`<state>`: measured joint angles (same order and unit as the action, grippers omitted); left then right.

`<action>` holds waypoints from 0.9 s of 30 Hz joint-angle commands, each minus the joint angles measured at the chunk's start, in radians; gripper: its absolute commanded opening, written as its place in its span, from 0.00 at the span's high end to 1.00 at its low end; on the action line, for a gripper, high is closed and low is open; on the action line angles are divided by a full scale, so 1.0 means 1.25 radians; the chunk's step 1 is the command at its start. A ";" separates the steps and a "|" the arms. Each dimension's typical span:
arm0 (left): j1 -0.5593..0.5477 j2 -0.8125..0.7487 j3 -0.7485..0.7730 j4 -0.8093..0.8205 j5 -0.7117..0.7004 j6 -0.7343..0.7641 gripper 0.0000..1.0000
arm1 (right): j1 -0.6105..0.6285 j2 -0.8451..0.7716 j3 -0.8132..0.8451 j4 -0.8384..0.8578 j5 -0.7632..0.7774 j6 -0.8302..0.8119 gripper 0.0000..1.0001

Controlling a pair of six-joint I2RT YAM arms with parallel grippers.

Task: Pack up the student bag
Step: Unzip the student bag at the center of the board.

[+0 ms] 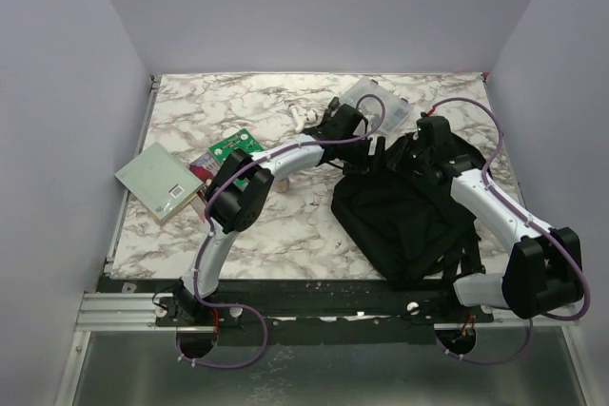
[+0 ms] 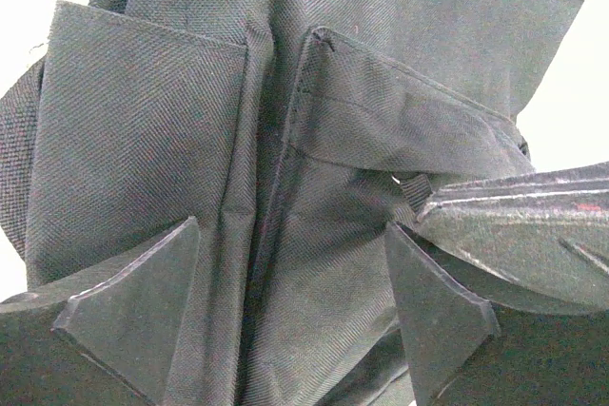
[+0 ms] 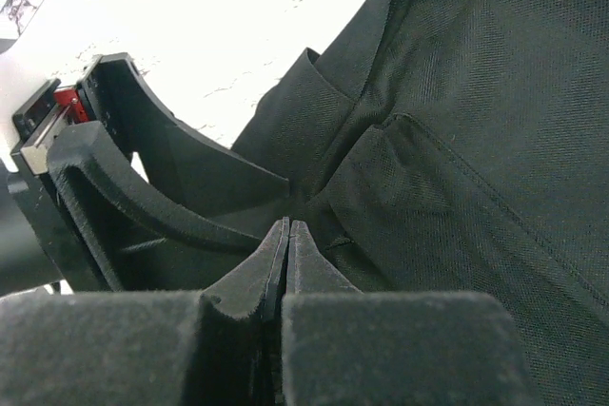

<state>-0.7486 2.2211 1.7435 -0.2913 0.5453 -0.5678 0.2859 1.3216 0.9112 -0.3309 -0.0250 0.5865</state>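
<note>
The student bag (image 1: 404, 221) is a black fabric backpack lying right of the table's middle. Both grippers meet at its far, upper end. My left gripper (image 1: 369, 146) is open. In the left wrist view a ridge of the student bag's fabric (image 2: 314, 140) fills the space between the spread fingers (image 2: 133, 320) of my left gripper (image 2: 290, 278), which do not pinch it. My right gripper (image 1: 416, 154) is shut. In the right wrist view the tips of my right gripper (image 3: 287, 233) are pressed together against a fold of the student bag (image 3: 457, 140); nothing shows between them.
A clear plastic compartment box (image 1: 377, 106) lies just beyond the bag. A small white object (image 1: 303, 119) sits left of that box. A grey-green notebook (image 1: 160, 181), a green card (image 1: 233, 145) and a small red item (image 1: 202, 166) lie at the left.
</note>
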 commanded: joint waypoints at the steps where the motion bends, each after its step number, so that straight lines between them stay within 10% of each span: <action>1: -0.009 0.024 -0.009 0.026 -0.015 -0.018 0.24 | -0.002 -0.022 0.009 0.035 -0.064 0.024 0.99; 8: -0.001 0.021 0.000 0.040 -0.034 -0.071 0.99 | -0.001 -0.034 0.021 0.000 -0.066 0.019 0.99; 27: 0.071 -0.099 -0.078 0.113 -0.198 -0.102 1.00 | -0.008 -0.198 -0.095 -0.276 0.328 0.228 0.99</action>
<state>-0.6937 2.1490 1.6524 -0.1898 0.3653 -0.6846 0.2836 1.1389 0.8379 -0.5549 0.2508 0.7574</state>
